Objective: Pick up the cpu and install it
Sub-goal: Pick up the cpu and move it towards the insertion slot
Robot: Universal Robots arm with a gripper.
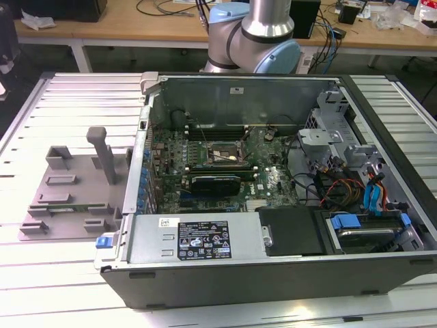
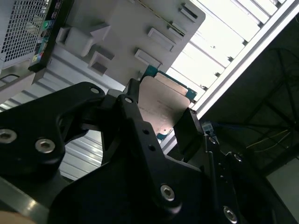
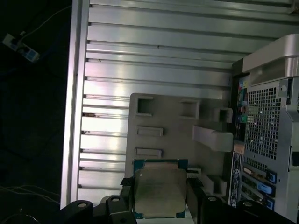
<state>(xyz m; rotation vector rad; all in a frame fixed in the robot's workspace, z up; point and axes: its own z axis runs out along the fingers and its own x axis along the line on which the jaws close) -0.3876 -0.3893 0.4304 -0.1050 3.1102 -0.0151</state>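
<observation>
In both wrist views the cpu, a flat square chip with a silvery top plate and a green rim, sits between my black fingers. My gripper is shut on it by two opposite edges. The chip hangs above the grey holder block, clear of its surface. In the exterior view the same holder block lies left of the open computer case. The black cpu socket sits on the motherboard inside the case.
A long black-finned card lies just in front of the socket. Cables and drive bays crowd the case on the exterior view's right. The arm's base stands behind the case. The ribbed aluminium table ends in a dark drop-off.
</observation>
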